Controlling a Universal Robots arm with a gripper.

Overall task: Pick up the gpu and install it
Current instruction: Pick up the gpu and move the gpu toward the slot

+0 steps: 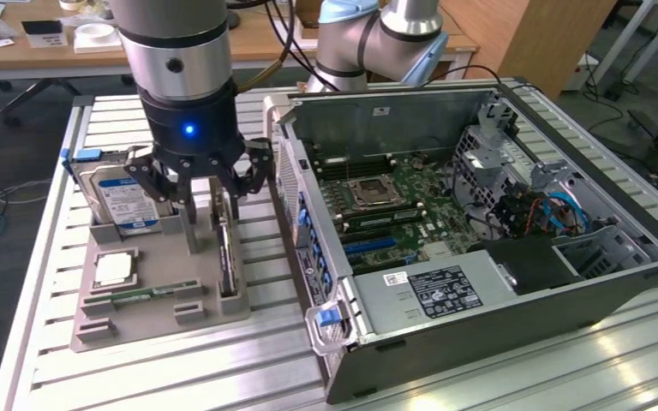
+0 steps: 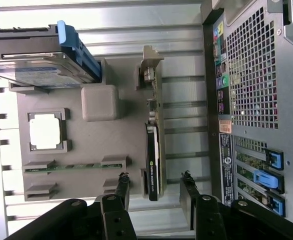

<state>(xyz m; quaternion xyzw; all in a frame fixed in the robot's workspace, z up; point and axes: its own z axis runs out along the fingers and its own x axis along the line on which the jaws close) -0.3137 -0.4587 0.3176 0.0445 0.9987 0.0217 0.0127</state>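
Jaws are standing apart and gripping nothing, hanging low over the grey holder (image 1: 158, 318) (image 2: 86, 145) that is lying on the slatted metal surface (image 1: 192, 372). In the wrist view their two black fingertips (image 2: 122, 181) are flanking one end of the gpu (image 2: 154, 150) (image 1: 226, 257), one on each side, with a gap showing between each tip and the card. The gpu is standing on its long edge in a slot along the holder's edge nearest the computer case (image 1: 512, 300) (image 2: 251, 75), and its silver bracket (image 2: 150, 62) is sitting at the end away from the fingertips.

Further across the holder, a slim green memory stick (image 1: 146, 295) (image 2: 71, 167) is lying in its slot and a square processor (image 1: 114, 270) (image 2: 45, 132) is resting in a pocket beside it. A hard drive (image 1: 123, 201) (image 2: 41, 70) with a blue-and-white label is standing upright at the holder's corner away from the case.

Beyond the holder, on the exterior view's right, the case is lying open on the surface, exposing its motherboard (image 1: 386, 197). A wooden desk (image 1: 78, 56) is showing behind the arm (image 1: 175, 51).
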